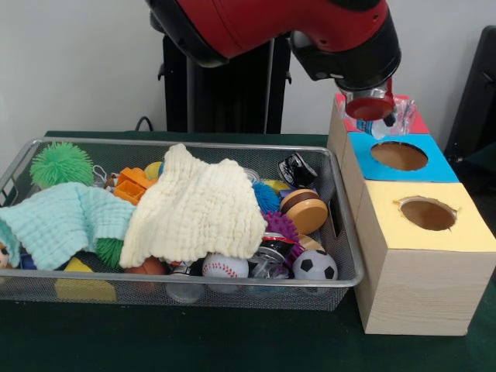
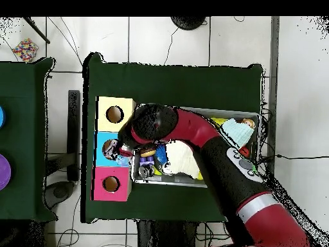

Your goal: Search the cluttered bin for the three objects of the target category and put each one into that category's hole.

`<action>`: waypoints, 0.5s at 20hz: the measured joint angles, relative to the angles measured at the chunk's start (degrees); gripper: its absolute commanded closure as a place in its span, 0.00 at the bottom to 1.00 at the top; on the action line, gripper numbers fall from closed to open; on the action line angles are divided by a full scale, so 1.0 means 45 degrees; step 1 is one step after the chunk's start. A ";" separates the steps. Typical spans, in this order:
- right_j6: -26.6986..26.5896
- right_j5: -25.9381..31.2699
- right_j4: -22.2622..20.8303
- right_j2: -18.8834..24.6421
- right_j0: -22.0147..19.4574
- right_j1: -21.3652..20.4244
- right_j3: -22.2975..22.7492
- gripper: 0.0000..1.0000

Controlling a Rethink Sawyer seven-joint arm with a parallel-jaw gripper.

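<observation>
Gripper (image 1: 370, 107) hangs over the box row (image 1: 418, 256), between the red/pink hole and the blue hole (image 1: 398, 156). A crinkly clear-wrapped item (image 1: 401, 112) shows right beside it, but I can't tell if the jaws grip it or how wide they're open. Judging by the front view, the blue hole lies just nearer the camera; the rest of the clutter sits in the bin (image 1: 347, 240).

A plain white wall (image 1: 77, 70) stands behind the bench (image 1: 232, 341), which is covered in dark green cloth. From overhead, the floor (image 2: 295, 77) is pale tile with dark seams, black cables (image 2: 193, 45) trailing across it. A second green-topped table (image 2: 26, 128) stands off the bench's left edge.
</observation>
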 measured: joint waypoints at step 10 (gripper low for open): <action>0.0000 -0.2144 0.0876 0.0022 -0.0005 0.0039 0.1076 1.00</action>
